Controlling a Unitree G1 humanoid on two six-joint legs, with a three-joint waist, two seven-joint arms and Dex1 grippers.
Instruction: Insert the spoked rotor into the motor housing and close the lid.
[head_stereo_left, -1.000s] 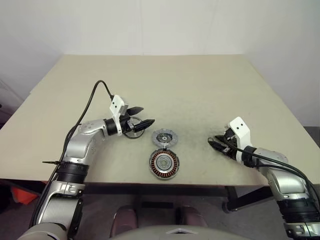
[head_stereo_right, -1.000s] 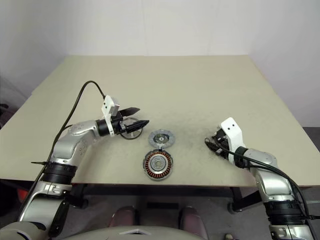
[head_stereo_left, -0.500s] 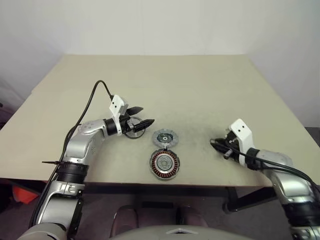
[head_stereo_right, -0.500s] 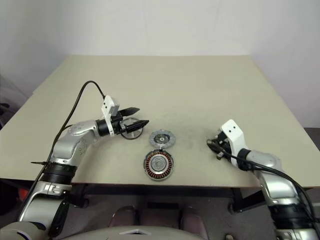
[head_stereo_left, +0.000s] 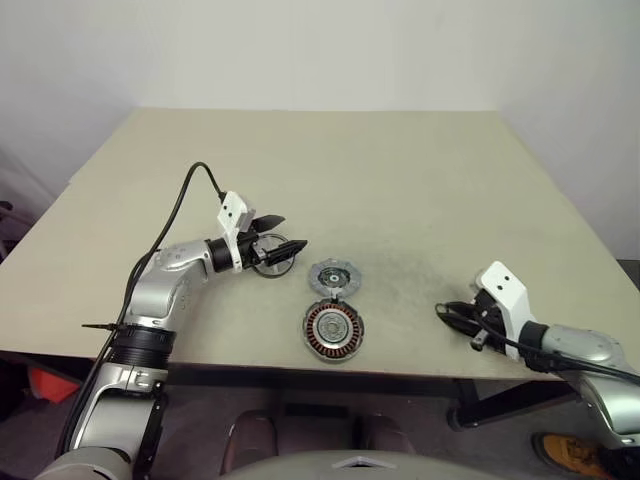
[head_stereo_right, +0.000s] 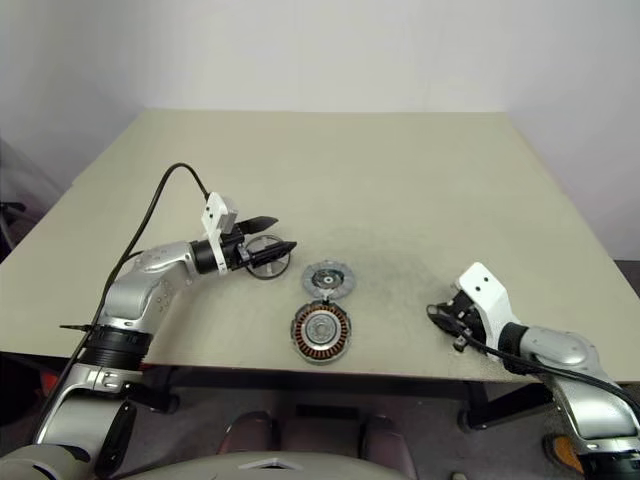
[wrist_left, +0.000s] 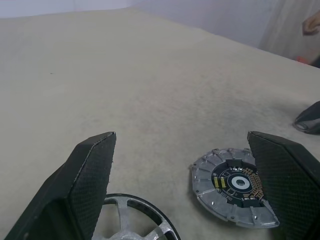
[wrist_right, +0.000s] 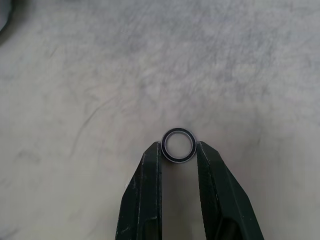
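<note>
The motor housing (head_stereo_left: 333, 329), a dark-rimmed puck with copper windings, lies near the table's front edge. Just beyond it lies the lid (head_stereo_left: 332, 277), a grey disc with a circuit face, also in the left wrist view (wrist_left: 235, 187). The spoked rotor (head_stereo_left: 268, 260) lies flat on the table to the left of the lid, its rim and spokes under my left gripper (wrist_left: 132, 226). My left gripper (head_stereo_left: 292, 231) hovers open above the rotor, pointing level toward the right and holding nothing. My right gripper (head_stereo_left: 445, 312) is at the front right, shut on a tiny thin ring (wrist_right: 178, 145).
The beige table (head_stereo_left: 380, 180) stretches far behind the parts. Its front edge (head_stereo_left: 400, 372) runs close under the housing and under my right gripper. A black cable (head_stereo_left: 190, 185) arcs up from my left wrist.
My right arm has drawn back toward the front edge and to the right, carrying the small ring. The left gripper, rotor, lid and housing have stayed where they were.
</note>
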